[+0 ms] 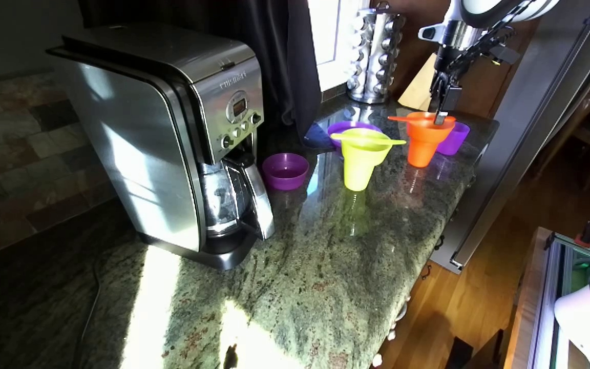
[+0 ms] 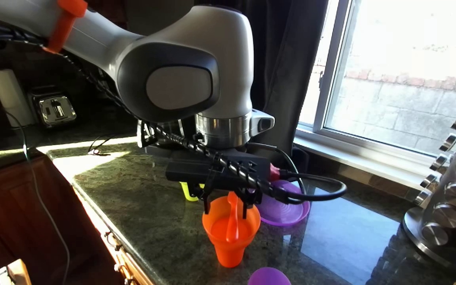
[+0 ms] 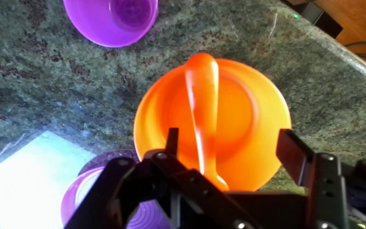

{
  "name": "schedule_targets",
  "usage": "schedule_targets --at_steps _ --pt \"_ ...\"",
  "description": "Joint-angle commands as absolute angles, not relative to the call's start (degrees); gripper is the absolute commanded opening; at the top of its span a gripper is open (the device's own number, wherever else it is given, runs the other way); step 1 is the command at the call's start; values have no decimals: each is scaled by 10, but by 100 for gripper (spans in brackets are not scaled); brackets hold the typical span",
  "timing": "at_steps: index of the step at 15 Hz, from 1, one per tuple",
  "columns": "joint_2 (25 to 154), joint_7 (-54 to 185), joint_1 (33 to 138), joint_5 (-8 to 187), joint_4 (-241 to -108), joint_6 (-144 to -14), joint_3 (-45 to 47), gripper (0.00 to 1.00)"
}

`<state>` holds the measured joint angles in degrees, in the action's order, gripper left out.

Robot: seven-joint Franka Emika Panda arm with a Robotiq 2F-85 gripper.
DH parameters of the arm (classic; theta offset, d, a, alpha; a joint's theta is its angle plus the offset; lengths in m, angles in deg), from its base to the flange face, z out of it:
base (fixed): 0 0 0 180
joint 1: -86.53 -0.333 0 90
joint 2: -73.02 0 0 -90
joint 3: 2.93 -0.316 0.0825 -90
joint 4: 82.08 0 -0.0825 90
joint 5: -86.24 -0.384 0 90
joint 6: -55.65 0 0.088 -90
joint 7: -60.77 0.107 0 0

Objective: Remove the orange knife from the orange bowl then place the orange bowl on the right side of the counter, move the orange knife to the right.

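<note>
The orange bowl point(image 1: 421, 151) stands upright on the counter, and it shows in both exterior views. Across its flared rim lies the orange knife point(image 3: 204, 92), whose rounded end pokes slightly past the rim in the wrist view. My gripper point(image 3: 229, 136) is directly over the bowl with its jaws apart, one finger on each side of the knife, and I see a gap between each finger and the knife. In an exterior view the fingertips point(image 2: 245, 213) reach down to about rim height inside the bowl's outline point(image 2: 230, 251). The knife's far end is partly hidden behind the gripper in the wrist view.
Close to the orange bowl stand a purple cup point(image 1: 457, 139) and a purple dish point(image 2: 287, 215). A yellow cup point(image 1: 358, 171) bears a yellow utensil. Further along are a purple bowl point(image 1: 286, 180) and a coffee maker point(image 1: 156, 148). A spice rack point(image 1: 373, 61) rises behind.
</note>
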<state>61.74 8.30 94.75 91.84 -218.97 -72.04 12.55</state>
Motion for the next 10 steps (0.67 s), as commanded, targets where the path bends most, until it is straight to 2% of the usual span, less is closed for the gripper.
schedule_targets --at_steps 1,3,7,8,9,10 --pt "630 73 949 904 -2189 -737 123 47" --pt "633 73 950 903 -2189 -739 123 32" --pt "636 72 950 899 -2185 -738 123 27" --pt "636 72 951 899 -2184 -738 123 19" --pt "637 72 951 898 -2183 -737 124 5" --pt "637 72 951 898 -2183 -737 124 7"
